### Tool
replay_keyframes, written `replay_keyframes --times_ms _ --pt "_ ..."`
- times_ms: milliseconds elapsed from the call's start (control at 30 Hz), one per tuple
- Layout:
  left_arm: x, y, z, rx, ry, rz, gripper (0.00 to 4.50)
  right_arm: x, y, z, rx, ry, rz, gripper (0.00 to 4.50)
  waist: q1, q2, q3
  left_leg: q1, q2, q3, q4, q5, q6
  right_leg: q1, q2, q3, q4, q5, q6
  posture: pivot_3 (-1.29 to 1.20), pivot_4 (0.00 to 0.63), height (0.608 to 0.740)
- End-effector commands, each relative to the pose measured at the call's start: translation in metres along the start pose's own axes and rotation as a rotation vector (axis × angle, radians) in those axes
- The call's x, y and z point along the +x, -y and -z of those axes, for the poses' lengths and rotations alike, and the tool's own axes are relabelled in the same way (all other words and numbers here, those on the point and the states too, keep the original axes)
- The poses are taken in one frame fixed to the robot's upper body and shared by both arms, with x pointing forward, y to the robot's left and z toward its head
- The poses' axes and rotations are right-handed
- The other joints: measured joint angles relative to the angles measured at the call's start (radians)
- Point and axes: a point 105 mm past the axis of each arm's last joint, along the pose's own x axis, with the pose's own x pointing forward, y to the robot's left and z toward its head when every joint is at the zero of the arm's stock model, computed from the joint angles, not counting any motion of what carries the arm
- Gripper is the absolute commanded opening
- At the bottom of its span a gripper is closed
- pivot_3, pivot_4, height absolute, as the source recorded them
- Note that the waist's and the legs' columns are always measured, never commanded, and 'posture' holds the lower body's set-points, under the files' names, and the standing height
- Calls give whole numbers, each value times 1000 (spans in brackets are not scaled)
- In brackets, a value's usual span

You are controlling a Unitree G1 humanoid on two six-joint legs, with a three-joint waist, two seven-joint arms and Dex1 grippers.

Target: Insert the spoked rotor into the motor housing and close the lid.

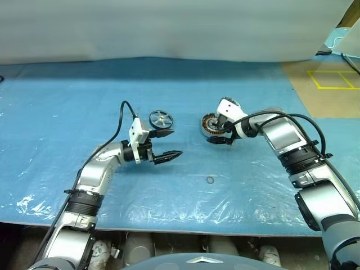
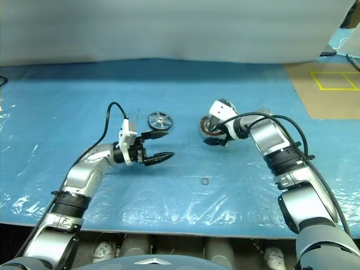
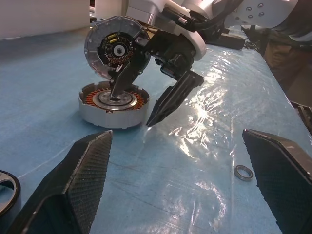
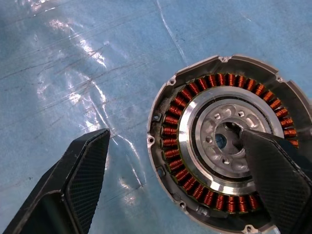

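Note:
The motor housing (image 1: pixel 210 126) sits on the blue sheet with its copper windings (image 4: pixel 170 131) facing up. Its lid (image 3: pixel 114 46) stands upright at the far edge, inner face showing. My right gripper (image 1: pixel 220 135) is open and straddles the housing's near wall: one finger (image 3: pixel 122 83) dips into the dark centre, the other (image 3: pixel 173 97) hangs outside above the sheet. The spoked rotor (image 1: pixel 161 118) lies flat to the housing's left. My left gripper (image 1: pixel 175 143) is open and empty just in front of the rotor, pointing towards the housing.
A small metal ring (image 1: pixel 210 180) lies on the sheet in front of the housing. The blue plastic-covered table (image 1: pixel 56 112) ends at a white backdrop behind. A brown patch of the table top with yellow tape lines (image 1: pixel 332 79) lies at the far right.

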Motion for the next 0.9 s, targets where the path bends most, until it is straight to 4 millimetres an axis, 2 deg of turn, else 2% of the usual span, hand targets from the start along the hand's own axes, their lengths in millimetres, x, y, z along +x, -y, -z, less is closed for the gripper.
replay_keyframes --times_ms 33,233,267,367,467,533,700,867,900 --pt "0 2 -5 31 10 12 4478 -1 3 -4 -24 -3 12 4471 1 0 0 0 0 0 0 0 0 0 0 0 0 0 0 0 150 740" --pt "2 2 -4 34 7 7 4478 8 -13 5 -58 -54 -73 4471 0 0 0 0 0 0 0 0 0 0 0 0 0 0 0 0 150 740" --pt "2 2 -4 34 8 7 4496 8 -20 3 -81 -48 -107 4302 0 0 0 0 0 0 0 0 0 0 0 0 0 0 0 0 150 740" --pt "4 2 -5 35 11 6 4500 9 -34 -2 -118 -34 -165 3613 1 0 0 0 0 0 0 0 0 0 0 0 0 0 0 0 150 740" --pt "6 5 -6 33 18 10 4500 12 -39 -3 -125 -33 -183 2502 -2 0 0 0 1 0 0 0 0 0 0 0 0 0 0 0 150 740" --pt "8 6 -6 32 21 13 4500 14 -42 -11 -92 0 -196 1897 -3 -2 -1 1 1 0 -1 0 0 0 0 0 0 0 -1 0 150 740" --pt "8 6 -14 19 55 -3 4500 14 -44 -28 -129 37 -194 1843 -5 -2 -1 2 1 1 0 -1 -2 0 1 0 1 -1 -2 0 150 740" --pt "6 5 -15 23 49 -11 4500 7 -65 -41 -258 68 -284 1843 -4 -2 -1 2 1 1 0 -1 -2 0 1 0 0 -1 -2 0 150 740" --pt "5 5 -15 24 44 -12 4500 6 -73 -39 -334 56 -321 1843 -2 -2 -1 2 1 1 -1 -1 -1 0 1 0 0 -1 -2 0 150 740"
